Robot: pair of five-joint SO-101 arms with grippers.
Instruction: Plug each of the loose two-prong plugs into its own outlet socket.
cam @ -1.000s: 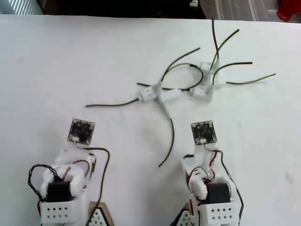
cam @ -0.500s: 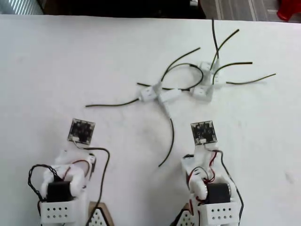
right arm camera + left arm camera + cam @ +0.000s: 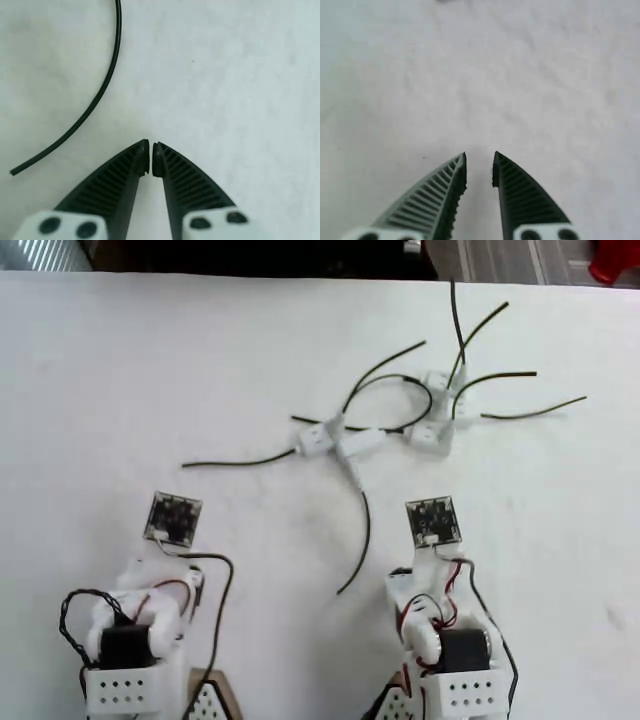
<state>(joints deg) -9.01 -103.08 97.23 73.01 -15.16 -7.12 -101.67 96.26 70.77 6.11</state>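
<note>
You see both arms drawn back at the near edge of the white worktop [image 3: 110,370], the left arm [image 3: 135,635] well apart from the right arm [image 3: 450,640]. Out past them lies a tangle of dark wires. A white block [image 3: 315,438] touches a white connector [image 3: 362,442], and two more white pieces [image 3: 432,432] sit just beside those (plug or socket, you cannot tell from up here). One black lead [image 3: 366,525] curves back from the connector and ends near the right arm.
</note>
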